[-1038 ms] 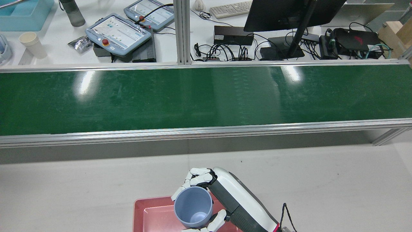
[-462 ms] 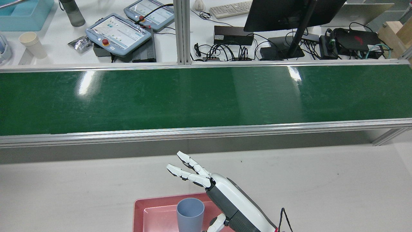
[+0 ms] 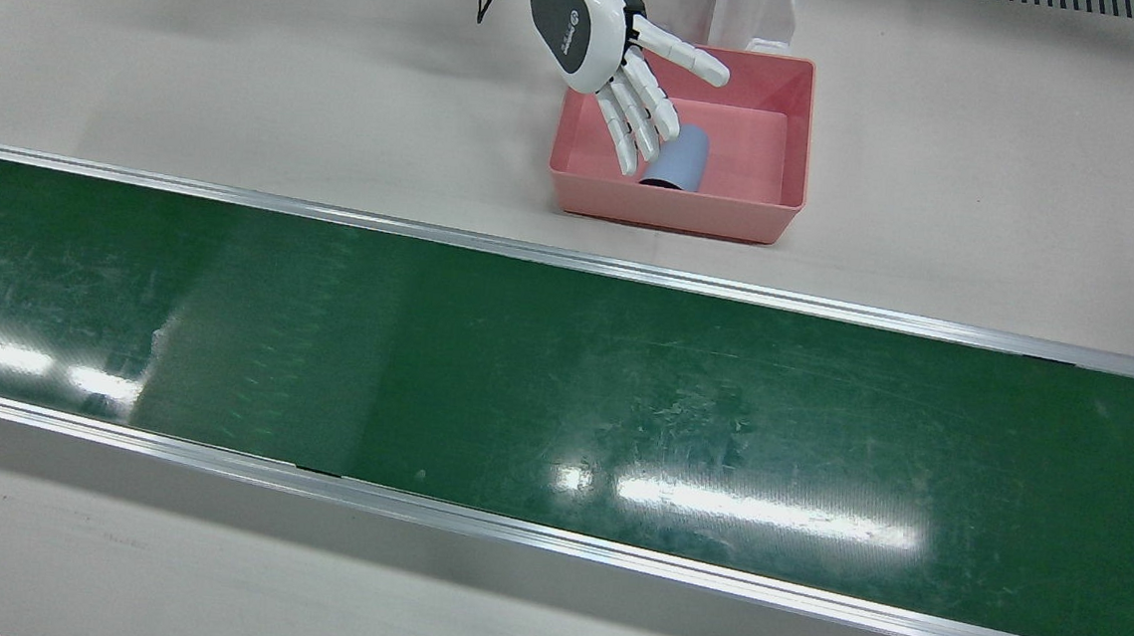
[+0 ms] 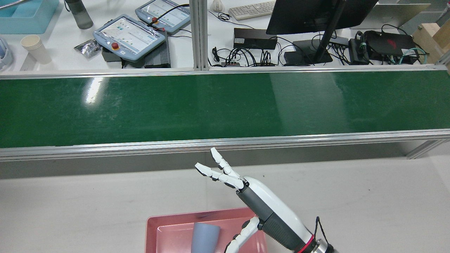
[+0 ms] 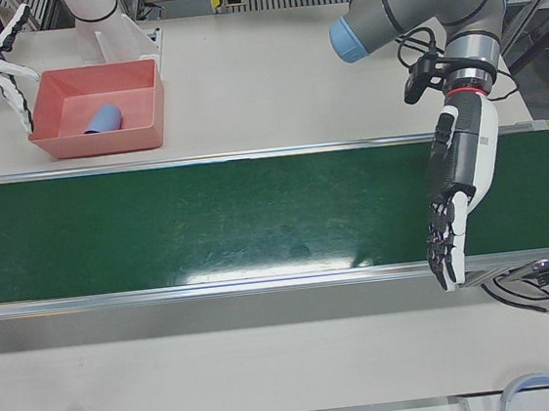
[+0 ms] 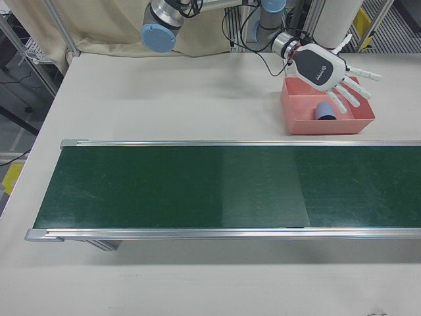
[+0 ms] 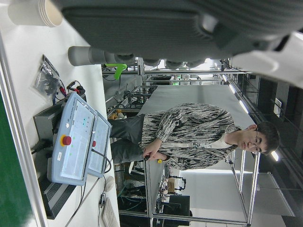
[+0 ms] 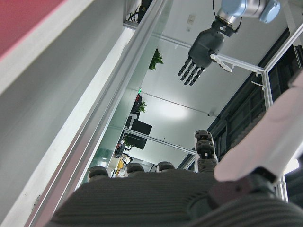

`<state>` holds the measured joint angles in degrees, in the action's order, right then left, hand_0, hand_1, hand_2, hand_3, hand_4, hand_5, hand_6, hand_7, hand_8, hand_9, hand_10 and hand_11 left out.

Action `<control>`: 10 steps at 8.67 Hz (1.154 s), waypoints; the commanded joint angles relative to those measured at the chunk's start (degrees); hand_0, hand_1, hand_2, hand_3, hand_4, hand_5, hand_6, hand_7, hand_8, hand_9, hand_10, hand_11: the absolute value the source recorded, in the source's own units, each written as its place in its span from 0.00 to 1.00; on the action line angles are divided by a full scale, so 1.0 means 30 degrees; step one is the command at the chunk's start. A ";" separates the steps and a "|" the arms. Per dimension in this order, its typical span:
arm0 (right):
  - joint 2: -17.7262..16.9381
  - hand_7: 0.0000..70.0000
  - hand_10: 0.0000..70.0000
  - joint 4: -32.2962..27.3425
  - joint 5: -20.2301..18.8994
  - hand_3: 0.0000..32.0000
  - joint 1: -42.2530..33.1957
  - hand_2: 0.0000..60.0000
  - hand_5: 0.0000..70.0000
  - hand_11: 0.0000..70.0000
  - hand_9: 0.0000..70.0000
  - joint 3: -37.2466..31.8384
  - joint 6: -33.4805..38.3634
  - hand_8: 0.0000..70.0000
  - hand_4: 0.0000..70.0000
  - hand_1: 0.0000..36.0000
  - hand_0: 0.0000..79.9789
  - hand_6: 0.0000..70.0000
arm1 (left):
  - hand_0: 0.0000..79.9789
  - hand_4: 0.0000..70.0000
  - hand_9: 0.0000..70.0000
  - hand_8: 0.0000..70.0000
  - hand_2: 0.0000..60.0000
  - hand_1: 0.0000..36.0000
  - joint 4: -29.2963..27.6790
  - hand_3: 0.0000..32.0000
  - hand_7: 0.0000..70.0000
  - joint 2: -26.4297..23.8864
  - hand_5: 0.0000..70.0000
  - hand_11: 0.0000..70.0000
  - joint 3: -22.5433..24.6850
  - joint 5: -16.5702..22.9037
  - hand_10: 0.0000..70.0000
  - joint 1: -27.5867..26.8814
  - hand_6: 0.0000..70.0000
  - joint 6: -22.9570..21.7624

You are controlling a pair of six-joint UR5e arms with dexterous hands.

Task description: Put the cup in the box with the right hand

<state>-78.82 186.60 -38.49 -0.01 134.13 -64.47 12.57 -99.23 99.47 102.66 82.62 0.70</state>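
Pale blue plastic cup (image 3: 676, 158) lying inside pink rectangular plastic box (image 3: 798, 125). White-and-dark-grey right hand (image 3: 614, 47), white fingers (image 3: 642, 104). Left hand (image 5: 461, 181) same white and grey, red ring at wrist. Glossy dark green conveyor belt (image 3: 562, 388), silver aluminium rails. Beige table top (image 3: 246, 56). Person (image 7: 189, 137) at 3 o'clock in left hand view: grey-black streaked pattern top.

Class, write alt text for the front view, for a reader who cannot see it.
A pale blue cup lies on its side inside a pink box on a beige table. The robot's right hand hovers open above the box with fingers spread, holding nothing. A long green conveyor belt crosses the foreground.
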 commanded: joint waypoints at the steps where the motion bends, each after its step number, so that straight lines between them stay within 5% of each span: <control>1: -0.2454 0.00 0.00 0.1017 -0.0585 0.49 -0.4812 0.00 0.02 0.00 0.04 0.2299 0.4430 0.01 0.00 0.00 0.48 0.00 | 0.00 0.00 0.00 0.00 0.00 0.00 0.0029 0.00 0.00 0.0000 0.00 0.00 0.0008 0.0000 0.00 0.0000 0.00 0.0000; 2: -0.3394 0.00 0.00 0.2357 -0.1284 0.46 -0.6628 0.00 0.01 0.00 0.04 0.2861 0.5918 0.01 0.00 0.00 0.48 0.00 | 0.00 0.00 0.00 0.00 0.00 0.00 0.0000 0.00 0.00 0.0000 0.00 0.00 0.0008 0.0000 0.00 0.0000 0.00 0.0000; 4: -0.4773 0.00 0.00 0.5490 -0.2661 0.23 -1.0580 0.00 0.00 0.00 0.04 0.1703 1.1237 0.01 0.00 0.02 0.49 0.00 | 0.00 0.00 0.00 0.00 0.00 0.00 0.0000 0.00 0.00 0.0000 0.00 0.00 0.0008 0.0000 0.00 0.0000 0.00 0.0000; 5: -0.5389 0.01 0.00 0.5535 -0.4640 0.12 -1.3124 0.00 0.00 0.00 0.05 -0.0161 1.3904 0.02 0.03 0.02 0.49 0.00 | 0.00 0.00 0.00 0.00 0.00 0.00 0.0000 0.00 0.00 0.0000 0.00 0.00 0.0008 0.0000 0.00 0.0000 0.00 0.0000; 7: -0.5570 0.01 0.00 0.5389 -0.9588 0.00 -1.9038 0.00 0.01 0.00 0.06 -0.2602 1.5248 0.03 0.03 0.03 0.50 0.01 | 0.00 0.00 0.00 0.00 0.00 0.00 0.0000 0.00 0.00 0.0000 0.00 0.00 0.0008 0.0000 0.00 0.0000 0.00 0.0000; 9: -0.6588 0.02 0.00 0.2540 -1.2352 0.00 -2.3209 0.00 0.02 0.00 0.08 -0.5435 1.5626 0.04 0.00 0.03 0.50 0.02 | 0.00 0.00 0.00 0.00 0.00 0.00 -0.0029 0.00 0.00 0.0000 0.00 0.00 -0.0021 0.0000 0.00 0.0000 0.00 0.0000; 10: -0.7002 0.12 0.01 0.0545 -1.2626 0.00 -2.4040 0.00 0.02 0.02 0.11 -0.7338 1.6587 0.05 0.00 0.03 0.49 0.04 | 0.00 0.00 0.00 0.00 0.00 0.00 0.0000 0.00 0.00 0.0000 0.00 0.00 0.0008 0.0000 0.00 0.0029 0.00 0.0000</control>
